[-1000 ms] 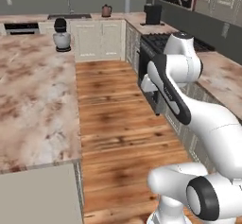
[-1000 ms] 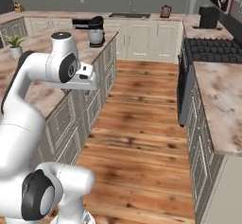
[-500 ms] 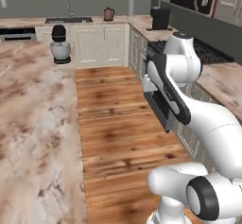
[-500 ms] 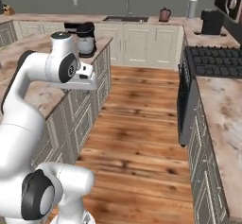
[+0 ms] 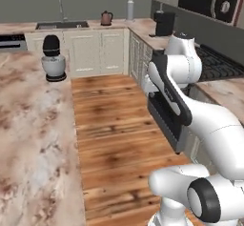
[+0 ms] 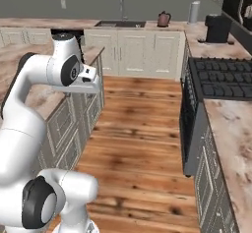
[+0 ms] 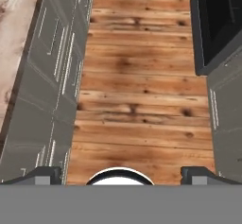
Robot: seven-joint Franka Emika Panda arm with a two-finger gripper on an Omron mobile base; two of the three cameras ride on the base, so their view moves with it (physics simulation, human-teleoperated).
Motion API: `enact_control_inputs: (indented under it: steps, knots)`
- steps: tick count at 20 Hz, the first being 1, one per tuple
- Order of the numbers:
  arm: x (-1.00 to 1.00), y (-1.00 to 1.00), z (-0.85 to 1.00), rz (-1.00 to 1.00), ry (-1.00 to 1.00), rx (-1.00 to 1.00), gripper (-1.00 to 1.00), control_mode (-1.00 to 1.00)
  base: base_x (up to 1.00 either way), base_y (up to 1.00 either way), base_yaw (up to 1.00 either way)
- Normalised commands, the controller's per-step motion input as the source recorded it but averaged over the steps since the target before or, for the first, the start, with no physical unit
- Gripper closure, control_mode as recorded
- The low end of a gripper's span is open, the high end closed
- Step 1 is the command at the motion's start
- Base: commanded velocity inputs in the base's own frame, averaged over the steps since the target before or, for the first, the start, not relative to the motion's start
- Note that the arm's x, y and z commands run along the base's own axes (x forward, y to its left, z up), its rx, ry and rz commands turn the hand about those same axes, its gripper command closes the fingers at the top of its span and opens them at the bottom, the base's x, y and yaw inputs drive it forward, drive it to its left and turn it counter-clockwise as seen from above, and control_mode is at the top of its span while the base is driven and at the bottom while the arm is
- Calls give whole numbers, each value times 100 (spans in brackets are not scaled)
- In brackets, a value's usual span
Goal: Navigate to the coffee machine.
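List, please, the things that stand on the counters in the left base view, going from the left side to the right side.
Stand mixer → kettle → paper towel roll → coffee machine.

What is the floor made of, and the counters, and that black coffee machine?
The floor looks like varnished wood: brown planks with dark knots and grain. The counters look like polished stone, maybe marble, pink-beige with cloudy veins. The coffee machine looks like matte black plastic, though it is too far off to be sure.
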Motion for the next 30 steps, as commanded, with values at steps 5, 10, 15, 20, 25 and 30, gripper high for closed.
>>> enact_control_inputs:
  steps: [5, 10, 15, 20, 25, 30]
  knots:
    - [0, 0, 0, 0, 0, 0, -100, 100, 100, 0, -6]
    - [0, 0, 0, 0, 0, 0, -100, 100, 100, -7, -4]
    - [0, 0, 0, 0, 0, 0, -100, 100, 100, -11, -3]
    - [0, 0, 0, 0, 0, 0, -100, 100, 100, -10, -1]
    - [0, 0, 0, 0, 0, 0, -100, 100, 100, -11, 0]
    - [0, 0, 0, 0, 0, 0, -100, 100, 100, -12, 0]
